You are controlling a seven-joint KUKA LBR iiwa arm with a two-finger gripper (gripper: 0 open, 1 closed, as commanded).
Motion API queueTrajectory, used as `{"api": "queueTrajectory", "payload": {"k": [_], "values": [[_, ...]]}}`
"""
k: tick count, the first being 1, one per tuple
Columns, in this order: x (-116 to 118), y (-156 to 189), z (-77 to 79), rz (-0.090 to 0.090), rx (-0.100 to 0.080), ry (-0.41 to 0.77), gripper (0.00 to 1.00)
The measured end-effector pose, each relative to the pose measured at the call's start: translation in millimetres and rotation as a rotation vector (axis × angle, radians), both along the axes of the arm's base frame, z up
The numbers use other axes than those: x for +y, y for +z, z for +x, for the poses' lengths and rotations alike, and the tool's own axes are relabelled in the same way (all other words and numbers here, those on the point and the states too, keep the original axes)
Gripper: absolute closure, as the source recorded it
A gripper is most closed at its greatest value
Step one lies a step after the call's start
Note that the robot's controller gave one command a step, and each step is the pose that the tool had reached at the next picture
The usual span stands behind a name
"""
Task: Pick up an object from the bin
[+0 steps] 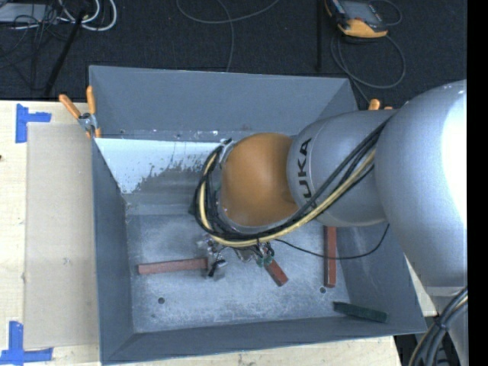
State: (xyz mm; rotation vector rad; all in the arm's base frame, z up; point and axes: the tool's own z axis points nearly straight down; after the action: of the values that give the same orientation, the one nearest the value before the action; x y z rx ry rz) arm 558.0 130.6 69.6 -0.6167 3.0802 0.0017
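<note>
The end effector (213, 265) is seen low over the floor of the grey bin (111, 242), beneath the arm's orange cover (255, 178). Whether it is wide or narrow cannot be told, since the wrist and cables hide its tip.

A long reddish-brown bar (171, 266) is laid flat on the view's left of the end effector, with its right end reaching the end effector. Its long axis runs nearly level across the view, pointing away to the left. A shorter reddish stick (276, 273) is found just to the right of the end effector, set on a slant. A third reddish bar (330, 256) is placed well to the right of the end effector, and a dark flat strip (358, 310) farther right and nearer the view's bottom.

A grasp at the very end of the long bar is judged risky: if lifted, the bar could be swung down by its free length and slipped out. The bar could also be pushed aside instead of caught
</note>
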Motion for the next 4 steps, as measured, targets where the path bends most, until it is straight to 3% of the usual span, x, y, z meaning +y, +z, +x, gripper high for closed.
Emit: {"api": "queueTrajectory", "payload": {"k": [1,2,3,4], "values": [[0.0,-0.1,-0.1,0.000,0.000,-0.001,0.00],[0.1,0.0,-0.1,0.000,0.001,-0.003,1.00],[0.0,-0.2,-0.2,0.000,0.001,-0.004,0.00],[0.0,-0.1,-0.1,0.000,0.001,-0.005,1.00]]}}
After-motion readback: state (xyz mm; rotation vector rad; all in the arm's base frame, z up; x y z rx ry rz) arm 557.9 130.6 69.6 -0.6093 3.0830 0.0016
